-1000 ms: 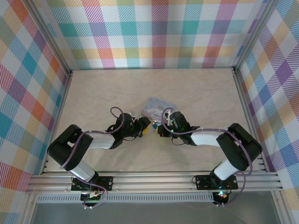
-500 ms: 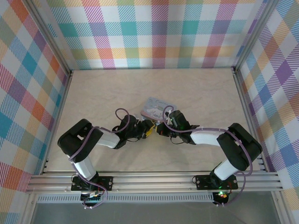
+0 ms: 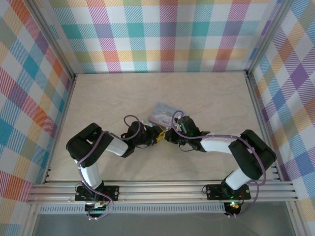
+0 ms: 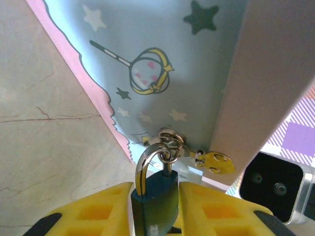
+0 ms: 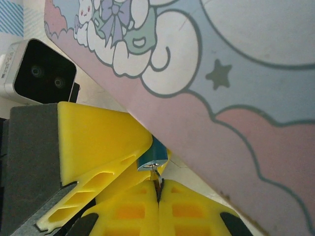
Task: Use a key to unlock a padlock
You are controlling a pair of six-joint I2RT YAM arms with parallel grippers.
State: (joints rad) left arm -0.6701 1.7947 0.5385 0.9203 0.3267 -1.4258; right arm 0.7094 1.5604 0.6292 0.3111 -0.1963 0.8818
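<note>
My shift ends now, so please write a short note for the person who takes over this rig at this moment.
Left fingers: shut on the padlock body, by the tin.
Right fingers: shut on a thin metal piece, apparently the key, at the padlock's underside.
Done: padlock and key gripped, key tip at the lock.
Left: turn the key; the shackle looks closed.

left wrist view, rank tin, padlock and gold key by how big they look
1. tin
2. padlock
3. gold key
The padlock sits nearest the lens, so its lead over the key is partly nearness.
</note>
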